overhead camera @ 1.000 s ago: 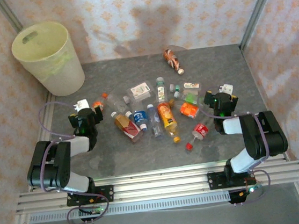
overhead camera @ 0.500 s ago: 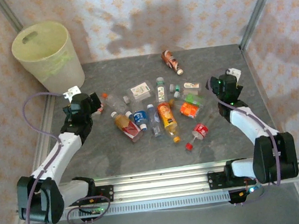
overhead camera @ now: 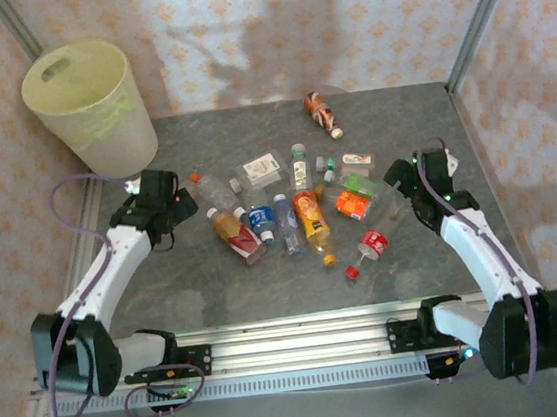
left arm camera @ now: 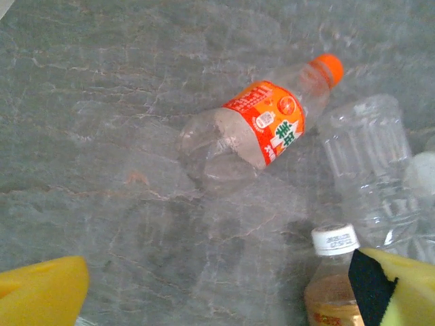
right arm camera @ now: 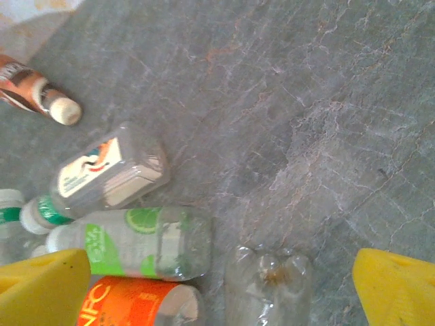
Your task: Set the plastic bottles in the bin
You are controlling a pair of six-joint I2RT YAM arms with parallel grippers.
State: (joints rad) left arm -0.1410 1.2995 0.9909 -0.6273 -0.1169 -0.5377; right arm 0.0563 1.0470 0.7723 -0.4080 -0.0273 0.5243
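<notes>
Both arms reach over the grey table (overhead camera: pixel 218 296) toward the plastic bottles (overhead camera: pixel 305 216) — all lying scattered across its middle. The left gripper (overhead camera: pixel 170 206), jaws spread wide and empty, hangs above an orange-labelled bottle (left arm camera: pixel 262 125); the right gripper (overhead camera: pixel 408 182), likewise spread, hovers near a green-labelled bottle (right arm camera: pixel 136 241). The bin (overhead camera: pixel 98 128) stands upright at the far left corner — well apart from the bottles.

The bin (overhead camera: pixel 86 105) is showing pale yellow-cream against wallpaper (overhead camera: pixel 338 21) carrying orange floral motifs. The table (overhead camera: pixel 268 290) is showing grey marbling. Nearest the bin, the orange bottle (left arm camera: pixel 265 125) is wearing an orange label and cap. Farther from the bin, the green bottle (right arm camera: pixel 136 241) is wearing lime-green print and the red bottle (overhead camera: pixel 373 245) a red label.
</notes>
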